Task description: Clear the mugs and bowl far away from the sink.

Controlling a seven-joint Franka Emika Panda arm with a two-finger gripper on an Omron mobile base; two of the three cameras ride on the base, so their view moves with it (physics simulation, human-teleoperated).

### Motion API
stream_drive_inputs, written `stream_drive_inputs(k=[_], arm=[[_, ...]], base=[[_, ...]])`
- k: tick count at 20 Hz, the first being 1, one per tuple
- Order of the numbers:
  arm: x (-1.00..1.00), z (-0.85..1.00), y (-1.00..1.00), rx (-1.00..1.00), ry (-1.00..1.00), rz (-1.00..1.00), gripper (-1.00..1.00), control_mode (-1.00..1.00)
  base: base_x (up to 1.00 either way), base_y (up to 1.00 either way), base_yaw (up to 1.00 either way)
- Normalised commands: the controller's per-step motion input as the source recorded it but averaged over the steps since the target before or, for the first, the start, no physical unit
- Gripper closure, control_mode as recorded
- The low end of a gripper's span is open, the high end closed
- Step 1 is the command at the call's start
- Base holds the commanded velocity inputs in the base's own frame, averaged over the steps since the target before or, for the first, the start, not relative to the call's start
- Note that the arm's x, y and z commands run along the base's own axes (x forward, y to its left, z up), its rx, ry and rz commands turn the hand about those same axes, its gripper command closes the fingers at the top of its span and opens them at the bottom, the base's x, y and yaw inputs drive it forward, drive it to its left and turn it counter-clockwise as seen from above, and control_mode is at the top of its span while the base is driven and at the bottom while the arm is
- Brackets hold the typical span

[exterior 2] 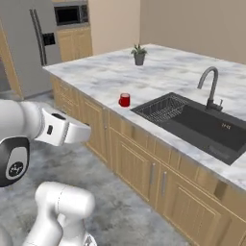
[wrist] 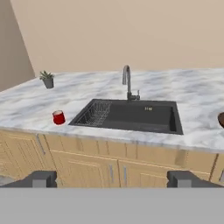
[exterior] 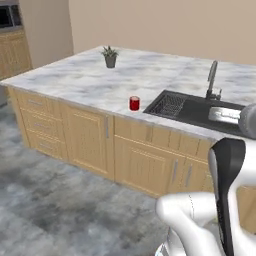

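1. The sink (wrist: 131, 116) is set by the counter's (wrist: 87, 87) front edge; the bowl (wrist: 221, 119) can be missed at the picture's right edge.
2. The red mug (wrist: 58, 117) by the front edge can be knocked off.
3. The gripper (wrist: 113, 179) is held wide and empty.

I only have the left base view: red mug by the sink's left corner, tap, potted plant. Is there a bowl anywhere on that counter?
Observer: Yes. In the hand view, a dark brown bowl is cut off by the picture's right edge. It sits on the counter, across the sink from the red mug.
Operator: Is the gripper holding anything?
Observer: No. The gripper is open and empty, short of the counter.
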Motion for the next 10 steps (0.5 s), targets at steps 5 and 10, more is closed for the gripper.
stream_drive_inputs(k=[5,10], arm=[[0.00,0.00,0.00,0.00,0.00,0.00,-1.00,1.00],[0.00,0.00,0.00,0.00,0.00,0.00,-1.00,1.00]], base=[[0.93,0.36,-0.32],[1.00,0.42,-0.20]])
